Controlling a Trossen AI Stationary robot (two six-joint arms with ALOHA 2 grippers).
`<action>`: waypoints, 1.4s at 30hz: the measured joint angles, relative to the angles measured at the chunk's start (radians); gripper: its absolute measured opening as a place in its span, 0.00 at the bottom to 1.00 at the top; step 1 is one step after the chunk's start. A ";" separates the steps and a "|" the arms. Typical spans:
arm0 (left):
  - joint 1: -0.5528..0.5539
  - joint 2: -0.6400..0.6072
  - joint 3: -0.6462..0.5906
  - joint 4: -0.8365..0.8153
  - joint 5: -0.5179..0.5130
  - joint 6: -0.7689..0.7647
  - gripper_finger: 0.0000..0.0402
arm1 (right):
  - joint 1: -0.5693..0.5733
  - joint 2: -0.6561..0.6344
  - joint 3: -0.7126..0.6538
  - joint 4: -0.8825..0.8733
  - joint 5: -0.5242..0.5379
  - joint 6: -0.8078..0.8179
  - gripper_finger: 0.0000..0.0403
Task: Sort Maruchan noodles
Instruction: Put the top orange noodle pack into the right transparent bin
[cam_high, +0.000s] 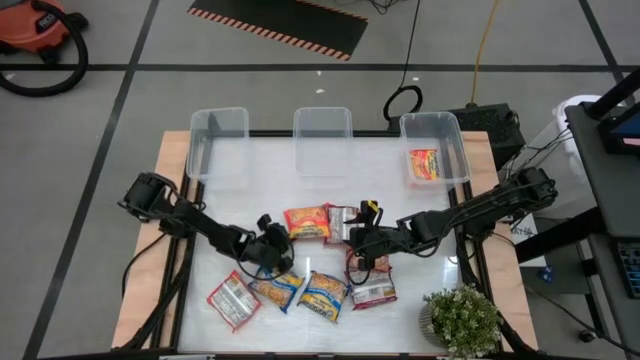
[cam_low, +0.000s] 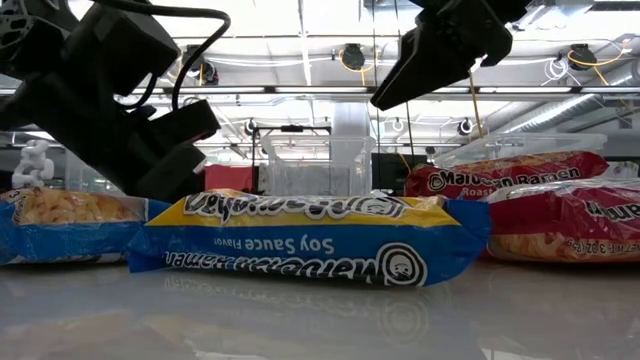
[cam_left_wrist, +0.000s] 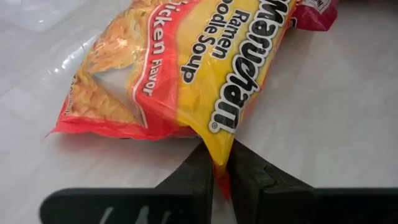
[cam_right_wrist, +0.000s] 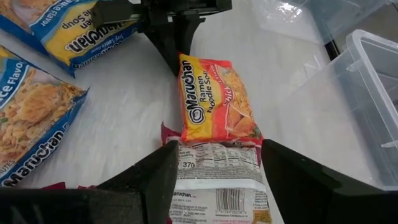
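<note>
The orange-red chicken packet (cam_left_wrist: 186, 62) lies on the table just ahead of my left pincer (cam_left_wrist: 221, 177), clamped on only its corner seam — I fear it slips free on lifting — while my right pincer (cam_right_wrist: 214, 180) gapes over the neighbouring maroon packet (cam_right_wrist: 214, 180).

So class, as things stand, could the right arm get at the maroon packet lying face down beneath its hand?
Probably yes. The right hand hangs open just above the face-down maroon packet, fingers either side, the orange packet covering only one end of it. The left hand grips only the neighbouring orange chicken packet.
</note>
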 joint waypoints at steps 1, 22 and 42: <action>0.000 -0.006 0.000 -0.004 -0.001 0.009 0.10 | 0.000 0.000 0.000 0.000 0.000 0.006 0.56; 0.006 -0.124 0.002 0.005 -0.082 0.376 0.01 | -0.003 0.000 0.000 -0.028 0.003 0.004 0.56; 0.059 -0.434 0.071 -0.007 -0.077 0.815 0.00 | -0.002 0.000 0.000 -0.006 0.162 -0.051 0.56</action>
